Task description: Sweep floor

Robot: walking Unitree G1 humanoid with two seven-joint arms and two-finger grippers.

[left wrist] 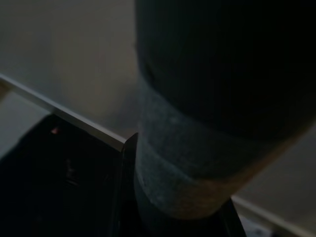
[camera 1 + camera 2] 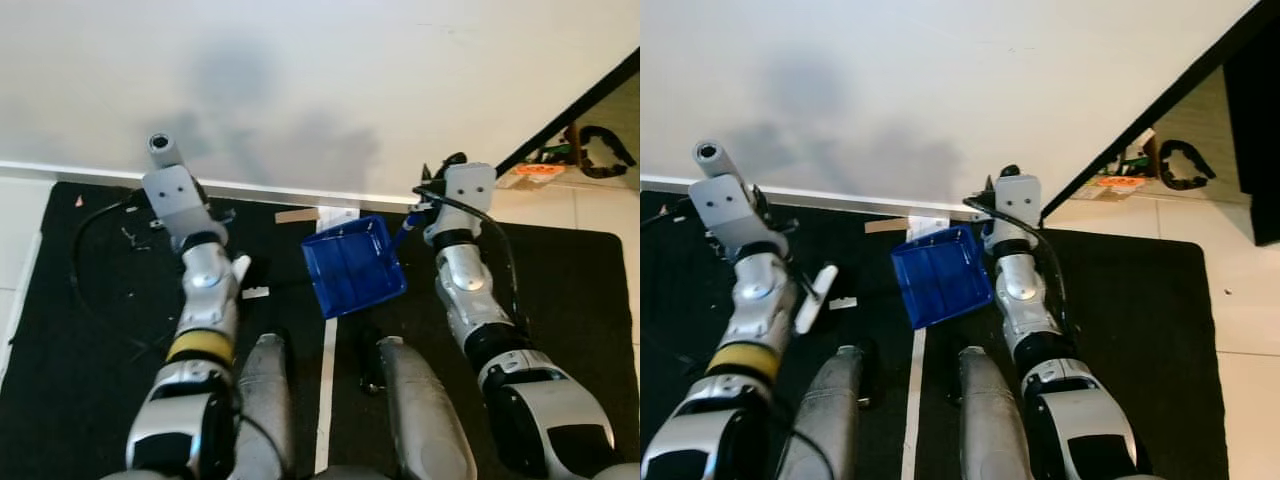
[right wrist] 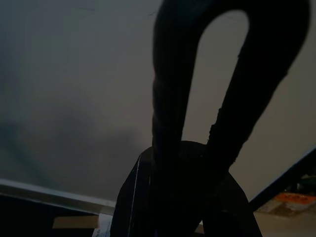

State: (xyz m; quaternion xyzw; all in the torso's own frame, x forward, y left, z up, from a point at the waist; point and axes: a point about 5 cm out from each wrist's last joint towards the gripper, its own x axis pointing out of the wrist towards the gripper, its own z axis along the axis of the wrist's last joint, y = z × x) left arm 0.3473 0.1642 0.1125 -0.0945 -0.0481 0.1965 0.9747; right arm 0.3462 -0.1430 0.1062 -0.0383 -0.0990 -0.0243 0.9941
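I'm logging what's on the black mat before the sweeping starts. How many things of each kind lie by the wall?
Blue dustpan: 1
Tan scrap by the wall: 1
White paper scraps: 2, one by the dustpan, one beside the left arm
Total: 4

Finer specks on the mat are too small to count.

Across the upper half of the head views, a plain white wall (image 2: 330,80) with soft grey shadows, ending in a pale baseboard (image 2: 260,188) that runs across the middle of the frame. Below it, a black mat (image 2: 90,340) with a white stripe (image 2: 326,400) down the centre — scattered with small scraps, a tan strip (image 2: 296,215) and a white paper (image 2: 338,216) close under the baseboard. At the right edge, light floor tiles (image 2: 1240,330), and in the upper right corner a dark-edged opening (image 2: 1160,115) with some orange and black clutter (image 2: 1140,170) — too small to identify.
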